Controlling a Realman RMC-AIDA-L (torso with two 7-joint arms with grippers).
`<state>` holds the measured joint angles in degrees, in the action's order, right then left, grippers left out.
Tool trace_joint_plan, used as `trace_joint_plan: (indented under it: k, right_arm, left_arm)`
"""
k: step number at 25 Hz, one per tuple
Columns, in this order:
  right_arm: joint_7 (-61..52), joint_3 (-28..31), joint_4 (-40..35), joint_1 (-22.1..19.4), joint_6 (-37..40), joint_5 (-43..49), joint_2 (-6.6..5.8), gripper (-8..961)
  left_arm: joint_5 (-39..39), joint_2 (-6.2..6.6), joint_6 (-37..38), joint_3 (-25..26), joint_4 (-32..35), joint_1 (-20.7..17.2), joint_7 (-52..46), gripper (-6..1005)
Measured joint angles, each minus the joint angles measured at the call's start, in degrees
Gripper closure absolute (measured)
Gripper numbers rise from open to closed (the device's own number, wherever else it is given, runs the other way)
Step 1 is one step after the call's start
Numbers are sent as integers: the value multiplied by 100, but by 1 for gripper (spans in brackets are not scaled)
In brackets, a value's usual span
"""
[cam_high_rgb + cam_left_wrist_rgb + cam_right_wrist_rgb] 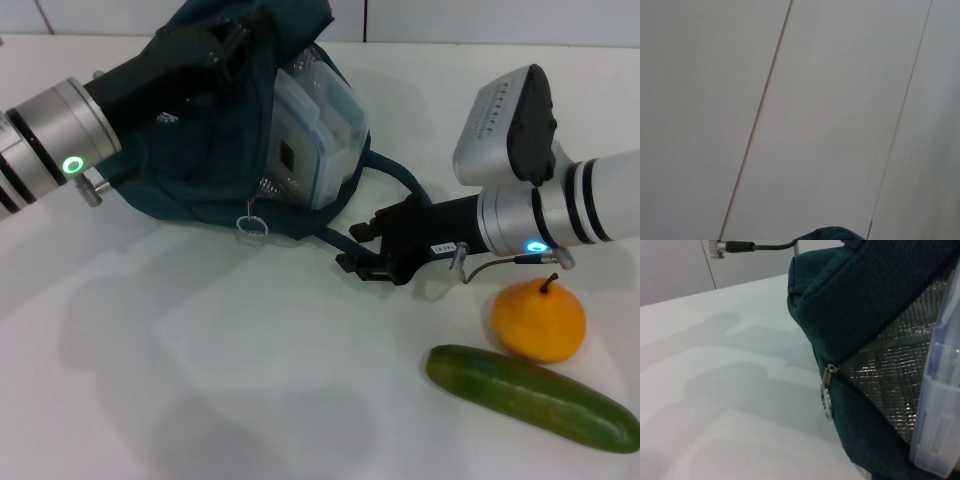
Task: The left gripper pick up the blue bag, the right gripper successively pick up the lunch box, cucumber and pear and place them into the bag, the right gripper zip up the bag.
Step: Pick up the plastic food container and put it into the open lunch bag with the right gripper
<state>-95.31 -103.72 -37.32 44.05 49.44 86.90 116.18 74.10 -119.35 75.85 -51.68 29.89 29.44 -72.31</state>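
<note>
The blue bag (190, 165) lies tilted on the white table, its mouth facing right. My left gripper (222, 48) is shut on its top edge, and a sliver of the blue bag (830, 234) shows in the left wrist view. The lunch box (318, 125) stands on edge inside the open mouth against the silver lining (890, 385); the lunch box (940, 405) shows close to the right wrist camera. My right gripper (358, 250) is open just right of the bag, by a loop handle (400, 180), holding nothing. The pear (538, 320) and cucumber (530, 397) lie on the table at the right.
The zipper's silver ring pull (252, 225) hangs at the bag's lower edge, and the ring pull (826, 401) also shows in the right wrist view. The white table (200, 380) stretches to the front left. Wall panels (790, 100) fill the left wrist view.
</note>
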Motion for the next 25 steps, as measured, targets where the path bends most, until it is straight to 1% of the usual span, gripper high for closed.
trace_joint_plan:
  k: [4, 10, 12, 18, 25]
  right_arm:
    - [-35, -98, 33, 78, 1, 30, -1, 478]
    - [-66, -164, 92, 144, -7, 37, 0, 560]
    - [-67, -166, 92, 146, -8, 34, 0, 670]
    - [-65, -153, 73, 146, -47, 36, -1, 741]
    - [95, -103, 2, 67, -199, 30, -12, 835]
  left_arm:
    - [0, 0, -2, 0, -19, 0, 15, 889]
    - [-1, -6, -2, 0, -32, 0, 55, 888]
    - [-1, -11, 2, 0, -37, 0, 80, 887]
    - [-1, -10, 7, 0, -37, -1, 106, 886]
    - [-55, -15, 17, 0, -41, -34, 356, 885]
